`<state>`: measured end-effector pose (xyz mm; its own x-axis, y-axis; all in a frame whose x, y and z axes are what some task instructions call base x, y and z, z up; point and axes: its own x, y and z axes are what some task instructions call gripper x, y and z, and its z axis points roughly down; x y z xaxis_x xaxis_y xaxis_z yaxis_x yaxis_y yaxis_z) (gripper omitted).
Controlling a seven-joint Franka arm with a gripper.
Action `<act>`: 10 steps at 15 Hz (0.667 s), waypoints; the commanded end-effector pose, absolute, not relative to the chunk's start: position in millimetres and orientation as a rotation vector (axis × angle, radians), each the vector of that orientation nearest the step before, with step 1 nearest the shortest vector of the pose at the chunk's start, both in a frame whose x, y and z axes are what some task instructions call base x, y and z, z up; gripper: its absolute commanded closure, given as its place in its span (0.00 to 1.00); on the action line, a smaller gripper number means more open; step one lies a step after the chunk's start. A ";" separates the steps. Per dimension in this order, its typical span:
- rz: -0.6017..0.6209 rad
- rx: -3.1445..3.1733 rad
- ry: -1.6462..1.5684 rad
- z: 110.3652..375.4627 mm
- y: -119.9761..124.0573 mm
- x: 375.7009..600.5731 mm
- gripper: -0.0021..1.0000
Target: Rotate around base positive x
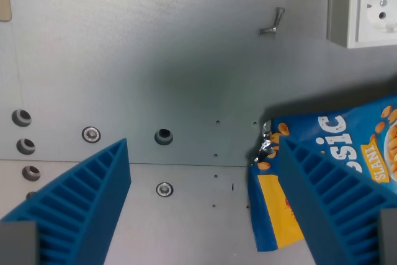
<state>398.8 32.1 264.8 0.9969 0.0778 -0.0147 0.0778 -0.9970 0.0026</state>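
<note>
Above grey metal worktop (186, 79), blue ribbed jaws spread wide, holding nothing; blue foil snack bag (347, 134) beneath right jaw; white socket box (372, 4) top right.

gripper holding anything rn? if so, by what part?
Nothing held. The gripper is open, with only bare metal table between its blue fingers. The snack bag lies under the finger on the wrist view's right, not clamped.
</note>
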 end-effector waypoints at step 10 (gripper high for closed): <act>-0.004 3.269 0.129 267.5 32.0 399.3 0.00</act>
<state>398.7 34.4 264.8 0.9974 0.0703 -0.0144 0.0701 -0.9974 -0.0142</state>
